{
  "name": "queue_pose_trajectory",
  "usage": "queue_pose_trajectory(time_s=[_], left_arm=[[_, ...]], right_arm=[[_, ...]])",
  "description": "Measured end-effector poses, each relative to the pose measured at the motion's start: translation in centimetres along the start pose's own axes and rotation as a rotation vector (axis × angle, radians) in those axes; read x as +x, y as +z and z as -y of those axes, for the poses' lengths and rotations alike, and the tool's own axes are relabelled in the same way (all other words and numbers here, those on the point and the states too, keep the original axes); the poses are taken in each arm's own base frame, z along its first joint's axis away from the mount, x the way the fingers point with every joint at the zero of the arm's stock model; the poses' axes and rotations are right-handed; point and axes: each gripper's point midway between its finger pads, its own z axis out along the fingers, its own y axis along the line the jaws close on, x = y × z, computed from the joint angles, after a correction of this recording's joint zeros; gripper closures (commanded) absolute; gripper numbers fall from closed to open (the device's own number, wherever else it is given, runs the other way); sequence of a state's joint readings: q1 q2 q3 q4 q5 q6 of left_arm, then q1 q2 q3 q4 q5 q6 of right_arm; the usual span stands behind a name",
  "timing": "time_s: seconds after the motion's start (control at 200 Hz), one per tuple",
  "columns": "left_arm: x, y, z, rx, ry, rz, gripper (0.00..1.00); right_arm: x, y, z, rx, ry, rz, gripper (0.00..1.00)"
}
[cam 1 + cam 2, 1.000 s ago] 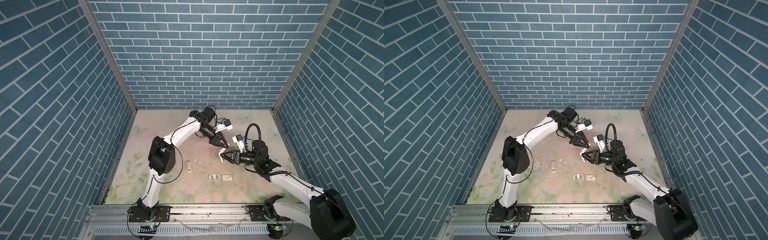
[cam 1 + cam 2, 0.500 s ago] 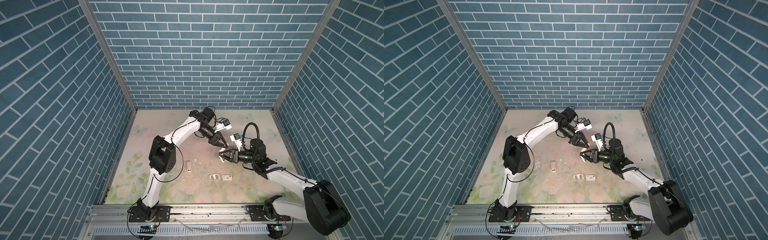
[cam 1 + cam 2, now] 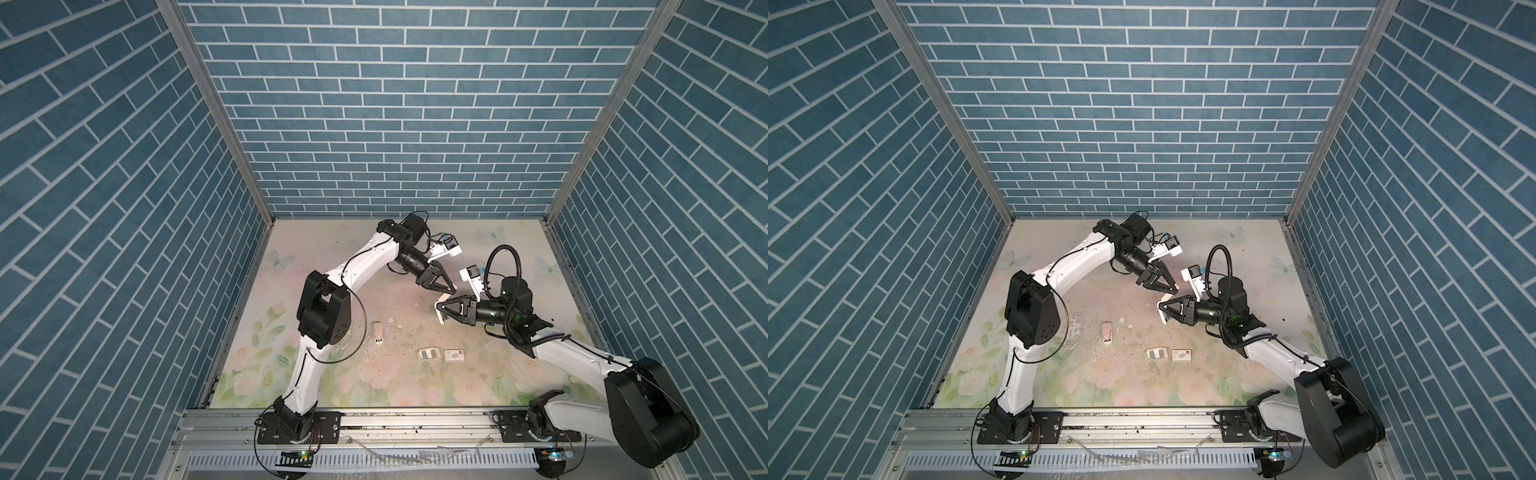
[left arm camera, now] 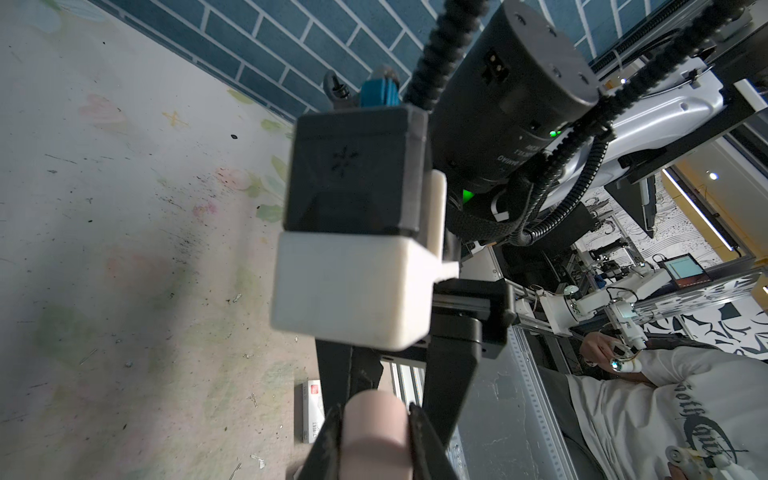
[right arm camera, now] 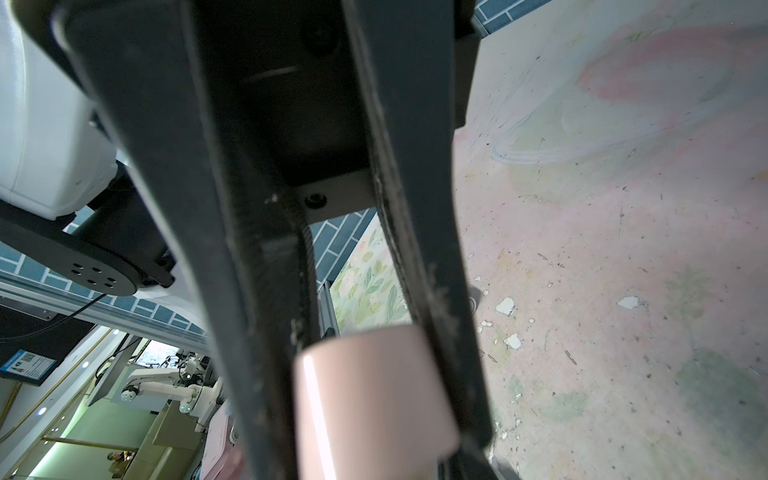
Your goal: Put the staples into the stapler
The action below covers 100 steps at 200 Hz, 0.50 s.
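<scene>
Left pincer [image 3: 451, 288] is up off the tabletop [image 3: 332, 257], pressed tight on one end of the pink stapler [image 4: 374, 428]. Right pincer [image 3: 439, 306] meets it tip to tip, and its fingers [image 5: 444, 332] sit flush against the other end, so I read that as a pinch too. Both arms share one stapler in mid-air!

The staples [image 3: 429, 353] are well apart from all this. They are short grey strips lying side by side down at tabletop level, just beside a small white box [image 3: 454, 354].

Tricky cargo, I'd say: light, stiff, slick metal, and a strip will likely break into bits if bent or squeezed hard across its middle. Best bet is a gentle pinch on the long sides, near mid-length, kept level.
</scene>
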<state>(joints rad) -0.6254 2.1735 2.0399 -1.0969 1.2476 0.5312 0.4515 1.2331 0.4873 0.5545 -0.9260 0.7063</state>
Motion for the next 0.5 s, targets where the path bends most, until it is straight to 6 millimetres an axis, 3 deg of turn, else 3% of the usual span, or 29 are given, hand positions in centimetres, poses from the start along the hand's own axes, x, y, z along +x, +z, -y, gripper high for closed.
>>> queue_pose_trajectory(time_s=[0.125,0.355,0.5], left_arm=[[-0.1,0.1,-0.3,0.000,-0.007,0.010,0.61],[0.5,0.5,-1.5,-0.005,-0.065,0.031,0.54],[-0.2,0.2,-2.0,-0.020,-0.060,0.053,0.41]], right_arm=[[-0.2,0.0,0.2,0.013,0.006,0.010,0.86],[-0.3,-0.1,1.1,0.058,0.043,0.025,0.88],[-0.2,-0.2,1.3,0.074,0.054,0.026,0.88]])
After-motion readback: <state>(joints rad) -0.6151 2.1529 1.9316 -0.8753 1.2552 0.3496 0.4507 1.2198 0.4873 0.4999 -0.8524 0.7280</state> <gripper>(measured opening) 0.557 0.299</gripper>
